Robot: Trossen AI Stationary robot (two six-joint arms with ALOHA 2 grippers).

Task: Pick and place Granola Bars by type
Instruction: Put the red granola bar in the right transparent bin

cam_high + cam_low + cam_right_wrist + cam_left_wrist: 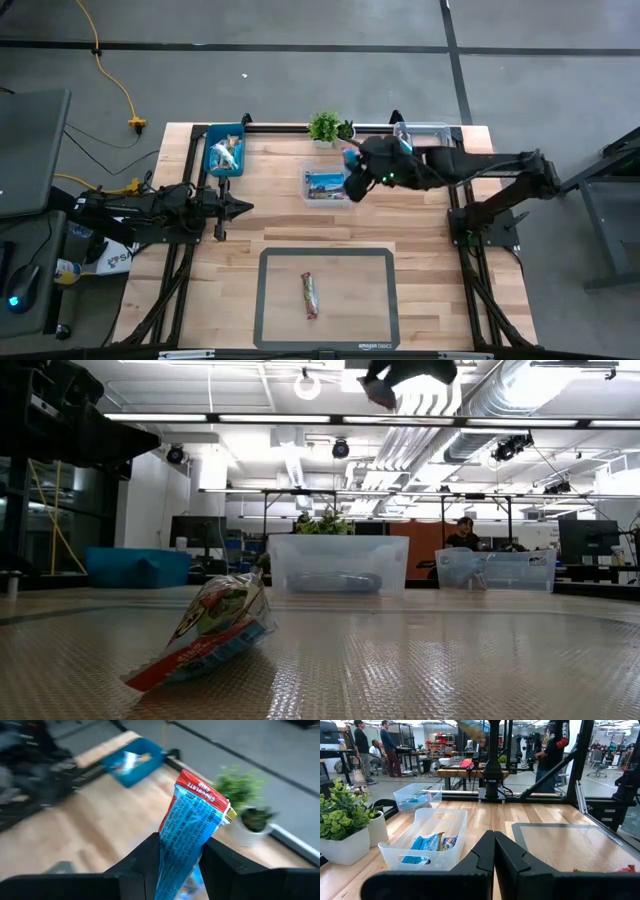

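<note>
Right gripper (175, 857) jaws clamp a blue granola bar (192, 827), long axis upright, the clear bin (327, 186) just below them; left gripper (493, 851) jaws closed, idle.

Mat (275, 300) mostly open, one bar (310, 295) lying mid-mat. Bare wood between mat and clear bin (327, 186). Right gripper (352, 186) hangs over that bin's right edge. Back edge crowded: blue bin (224, 150), plant (324, 127), second clear bin (425, 132). Left gripper (240, 207) parked at left side.

Blue, red-topped bar (192, 827); blue bin (225, 149)
</note>
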